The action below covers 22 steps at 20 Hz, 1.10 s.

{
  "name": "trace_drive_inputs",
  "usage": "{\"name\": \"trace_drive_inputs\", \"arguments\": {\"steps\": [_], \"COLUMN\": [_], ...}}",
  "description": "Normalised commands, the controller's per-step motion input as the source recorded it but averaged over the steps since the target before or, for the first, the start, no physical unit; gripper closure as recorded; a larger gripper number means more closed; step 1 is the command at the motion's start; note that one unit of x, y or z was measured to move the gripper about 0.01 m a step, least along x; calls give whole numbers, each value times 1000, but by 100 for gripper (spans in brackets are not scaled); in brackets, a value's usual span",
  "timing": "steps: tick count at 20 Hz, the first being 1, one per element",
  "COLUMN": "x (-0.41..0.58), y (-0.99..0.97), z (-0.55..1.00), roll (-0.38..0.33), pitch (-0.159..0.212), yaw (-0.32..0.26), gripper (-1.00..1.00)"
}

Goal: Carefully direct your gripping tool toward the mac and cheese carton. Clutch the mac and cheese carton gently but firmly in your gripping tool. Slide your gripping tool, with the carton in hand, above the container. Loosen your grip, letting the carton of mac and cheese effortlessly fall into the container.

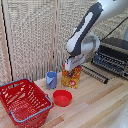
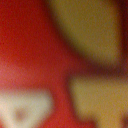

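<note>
Up top, boxy white gripping tool on flat cardboard mac and cheese carton, grip unclear

bulky white robot arm, dark joint bands, white boxy gripping tool

It looks like a pretend kitchen in a lab: a wooden table, a dish rack at the right, folding screens behind, and a robot arm.

Exterior view high, facing the table, wrist view pressed close — blurred red-yellow print, shared: the carton
</note>
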Motion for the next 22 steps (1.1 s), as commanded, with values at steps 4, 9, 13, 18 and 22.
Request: {"name": "trace_drive_inputs", "arguments": {"steps": [4,9,13,18,22], "x": [-9,58,150,332,384], "y": [0,0,-69,-53,0], "z": [0,14,606,1000,1000], "roll": [0,0,15,0,0], "pitch": [0,5,61,61,66], "yaw": [-18,-1,-72,-37,0], "gripper": [100,100,100,100,100]}}
